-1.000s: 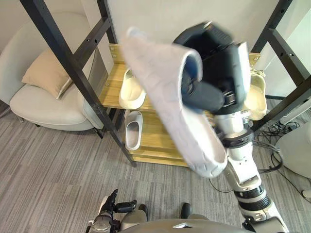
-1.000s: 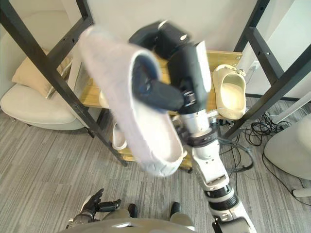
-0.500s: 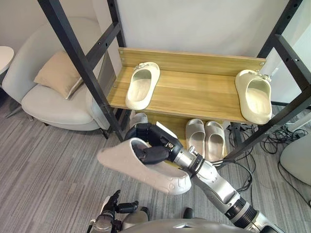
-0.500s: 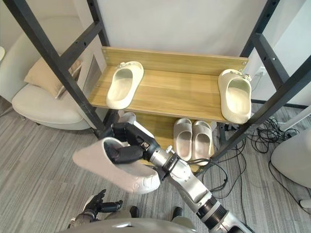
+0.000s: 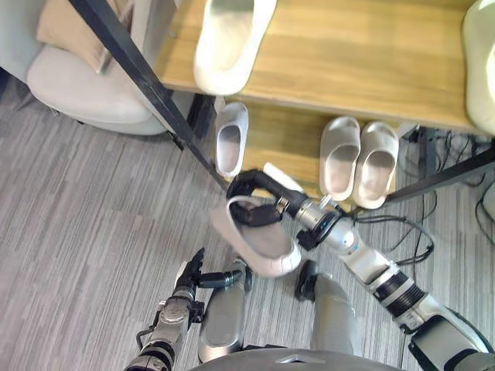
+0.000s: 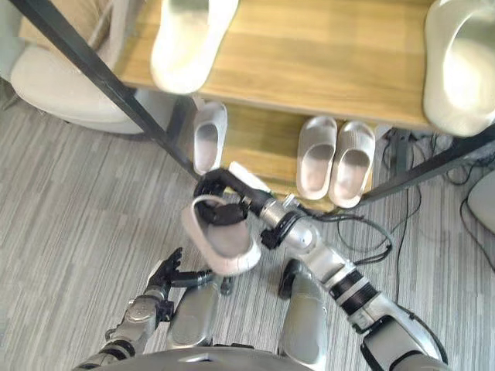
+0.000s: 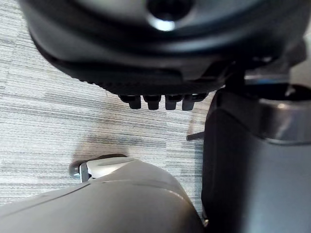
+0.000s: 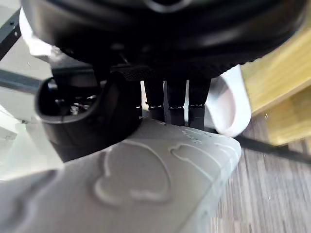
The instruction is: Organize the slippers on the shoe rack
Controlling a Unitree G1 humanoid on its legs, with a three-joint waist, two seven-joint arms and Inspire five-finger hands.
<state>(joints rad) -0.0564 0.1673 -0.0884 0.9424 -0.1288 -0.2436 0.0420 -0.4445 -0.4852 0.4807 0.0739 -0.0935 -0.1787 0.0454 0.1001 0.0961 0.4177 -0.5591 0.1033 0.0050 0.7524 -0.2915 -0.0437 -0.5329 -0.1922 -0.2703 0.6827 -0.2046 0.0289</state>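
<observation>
Grey slipper (image 5: pixel 263 243): lowered from overhead, now near lower shelf (image 5: pixel 282 143) front edge; right hand (image 5: pixel 246 184) fingers grasping it; placement likely next.

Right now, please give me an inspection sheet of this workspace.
surface: shoe rack, wooden upper shelf, lower shelf beneath; grey carpet.
job's things: left cream slipper and right cream slipper apart on the upper shelf; single white slipper and a pair on the lower shelf; grey slipper held before the rack.
clutter: nothing seen.
hands: right hand shut on the grey slipper; left hand open, low.
cables: dark cords right of the rack.
surroundings: armchair with cushion.
</observation>
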